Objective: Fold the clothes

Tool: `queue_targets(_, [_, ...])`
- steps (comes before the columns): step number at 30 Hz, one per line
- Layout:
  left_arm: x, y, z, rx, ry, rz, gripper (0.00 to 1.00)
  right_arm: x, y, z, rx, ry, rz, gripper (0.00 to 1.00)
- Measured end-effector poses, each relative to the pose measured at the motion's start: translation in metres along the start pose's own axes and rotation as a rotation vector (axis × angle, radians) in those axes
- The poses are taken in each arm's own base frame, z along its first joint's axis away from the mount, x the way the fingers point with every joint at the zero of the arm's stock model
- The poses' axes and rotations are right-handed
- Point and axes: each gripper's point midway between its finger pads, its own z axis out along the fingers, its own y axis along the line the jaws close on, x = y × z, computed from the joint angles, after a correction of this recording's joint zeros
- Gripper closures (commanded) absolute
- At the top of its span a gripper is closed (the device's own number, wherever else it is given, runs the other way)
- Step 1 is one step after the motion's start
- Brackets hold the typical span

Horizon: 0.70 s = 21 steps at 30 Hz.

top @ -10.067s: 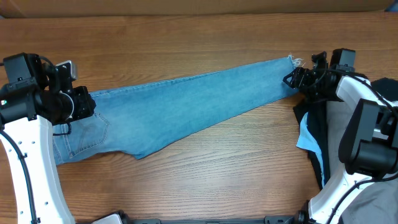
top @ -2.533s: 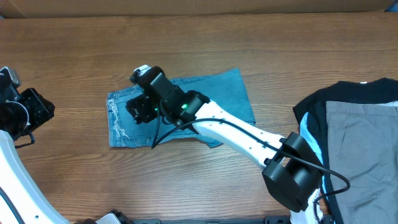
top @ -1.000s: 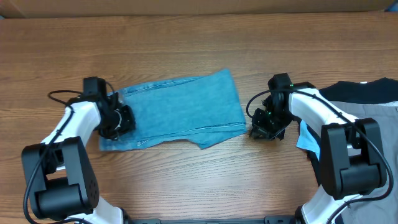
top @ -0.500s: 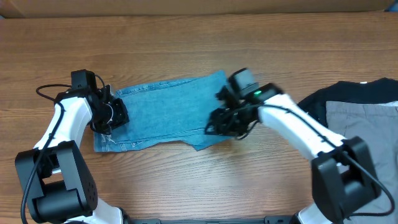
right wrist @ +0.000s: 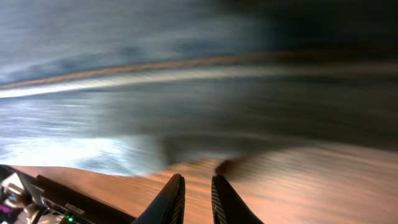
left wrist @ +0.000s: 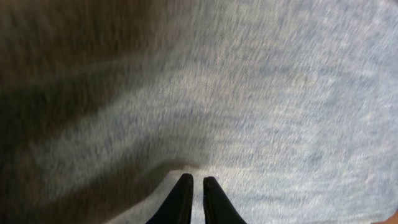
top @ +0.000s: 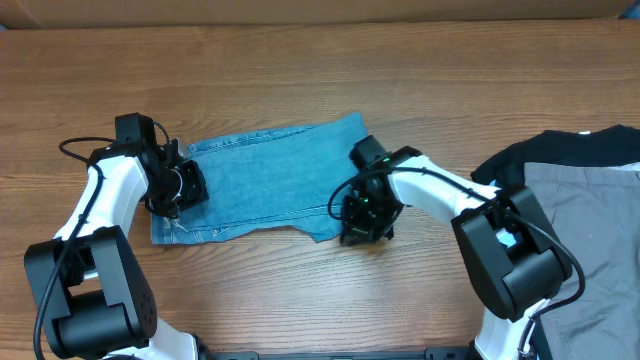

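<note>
Folded light blue jeans (top: 270,175); long axis running from left gripper (left wrist: 194,186) to right gripper (right wrist: 196,186). Both clenched; grasp on denim unclear.

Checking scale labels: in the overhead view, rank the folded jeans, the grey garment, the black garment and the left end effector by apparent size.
1. Folded jeans and grey garment: about alike; the grey one runs off frame.
2. Black garment, visible strip only.
3. Left end effector.
</note>
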Motion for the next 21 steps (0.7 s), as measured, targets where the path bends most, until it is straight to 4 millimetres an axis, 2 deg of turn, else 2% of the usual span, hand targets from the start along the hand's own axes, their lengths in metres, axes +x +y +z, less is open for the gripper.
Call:
queue_targets(5, [0.008, 0.005, -0.007, -0.009, 0.045, -0.008, 0.84, -0.009, -0.012, -0.024, -0.006, -0.045, -0.005, 0.67])
queue_targets(9, [0.001, 0.006, -0.027, -0.008, 0.050, 0.005, 0.79, -0.013, 0.004, -0.063, -0.082, -0.155, -0.157, 0.49])
queue_targets(11, [-0.007, 0.005, -0.041, -0.007, 0.035, 0.017, 0.70, -0.015, 0.021, -0.084, -0.129, -0.228, -0.247, 0.48])
queue_targets(13, [-0.023, 0.002, -0.060, -0.002, -0.009, 0.034, 0.55, -0.019, 0.037, -0.103, -0.169, -0.302, -0.322, 0.48])
queue_targets(15, [-0.037, 0.001, -0.075, 0.000, -0.060, 0.051, 0.37, -0.025, 0.051, -0.116, -0.205, -0.367, -0.376, 0.48])
queue_targets(18, [-0.051, 0.005, -0.091, -0.003, -0.119, 0.066, 0.23, -0.034, 0.057, -0.119, -0.224, -0.401, -0.385, 0.48])
queue_targets(21, [-0.051, 0.020, -0.095, -0.024, -0.120, 0.042, 0.20, -0.047, 0.059, -0.111, -0.236, -0.408, -0.362, 0.48])
